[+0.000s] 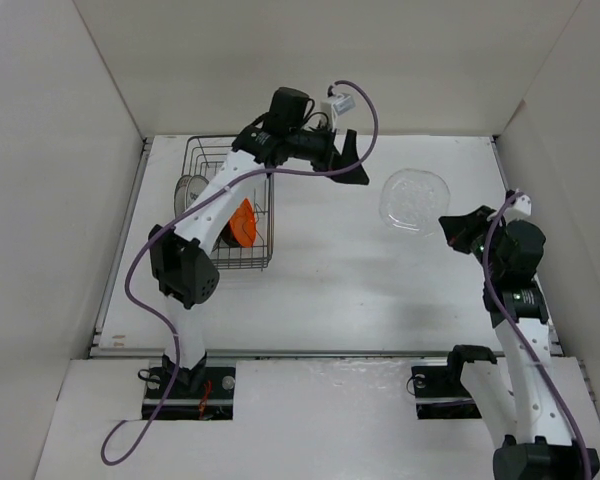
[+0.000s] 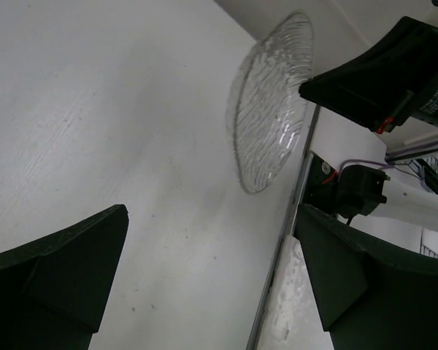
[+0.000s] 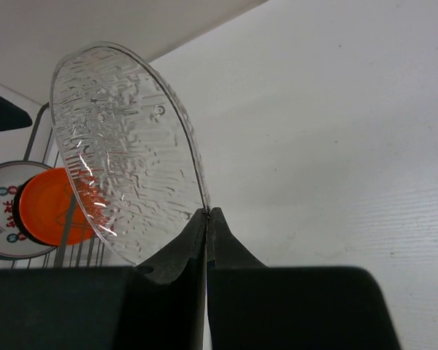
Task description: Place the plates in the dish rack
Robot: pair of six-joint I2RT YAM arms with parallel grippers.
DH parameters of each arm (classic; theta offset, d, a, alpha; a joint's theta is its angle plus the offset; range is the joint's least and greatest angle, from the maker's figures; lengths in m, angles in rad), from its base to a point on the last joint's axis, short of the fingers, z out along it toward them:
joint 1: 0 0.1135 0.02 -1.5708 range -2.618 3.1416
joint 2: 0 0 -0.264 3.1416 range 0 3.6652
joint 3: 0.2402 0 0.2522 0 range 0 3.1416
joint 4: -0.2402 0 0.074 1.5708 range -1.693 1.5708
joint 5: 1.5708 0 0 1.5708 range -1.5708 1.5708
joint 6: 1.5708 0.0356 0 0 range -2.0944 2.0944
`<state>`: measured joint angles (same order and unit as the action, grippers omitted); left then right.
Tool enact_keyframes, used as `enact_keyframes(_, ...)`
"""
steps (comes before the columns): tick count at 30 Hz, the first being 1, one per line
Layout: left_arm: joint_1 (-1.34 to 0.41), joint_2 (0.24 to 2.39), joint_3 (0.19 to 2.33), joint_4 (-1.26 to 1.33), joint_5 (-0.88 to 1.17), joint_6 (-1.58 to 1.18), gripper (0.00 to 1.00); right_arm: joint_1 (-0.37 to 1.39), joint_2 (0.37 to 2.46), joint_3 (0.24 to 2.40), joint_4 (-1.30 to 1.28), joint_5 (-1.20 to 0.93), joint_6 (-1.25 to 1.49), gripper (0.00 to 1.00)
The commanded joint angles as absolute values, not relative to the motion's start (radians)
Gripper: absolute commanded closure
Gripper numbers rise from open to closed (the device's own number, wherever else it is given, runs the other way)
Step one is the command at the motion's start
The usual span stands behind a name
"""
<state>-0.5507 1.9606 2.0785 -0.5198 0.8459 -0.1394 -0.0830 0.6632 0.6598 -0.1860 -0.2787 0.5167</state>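
My right gripper point(image 1: 448, 228) is shut on the rim of the clear see-through plate point(image 1: 413, 200) and holds it roughly flat above the table's right side. The plate also shows in the right wrist view point(image 3: 124, 146), pinched at the jaw tips point(image 3: 206, 215), and in the left wrist view point(image 2: 270, 102). My left gripper point(image 1: 350, 160) is open and empty, just right of the dish rack point(image 1: 208, 152), facing the clear plate. The rack holds the orange plate point(image 1: 243, 222), the black plate behind it and the white plate with red marks point(image 1: 188, 190). The patterned-rim plate is not in view.
White walls close in the table on the left, back and right. The left arm's links lie across the rack's middle. A raised ledge runs along the table's near edge point(image 1: 310, 352).
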Motion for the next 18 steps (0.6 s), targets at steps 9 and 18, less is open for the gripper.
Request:
enact_keyframes(9,-0.683,1.913,2.066,-0.459,0.810,-0.129,0.01,-0.009,0.715,0.736,-0.025,-0.336,0.532,1.00)
enact_keyframes(18,-0.693,1.963,2.077,-0.459,0.749,-0.129,0.01,0.047,0.715,0.746,-0.003,-0.318,0.552,1.00)
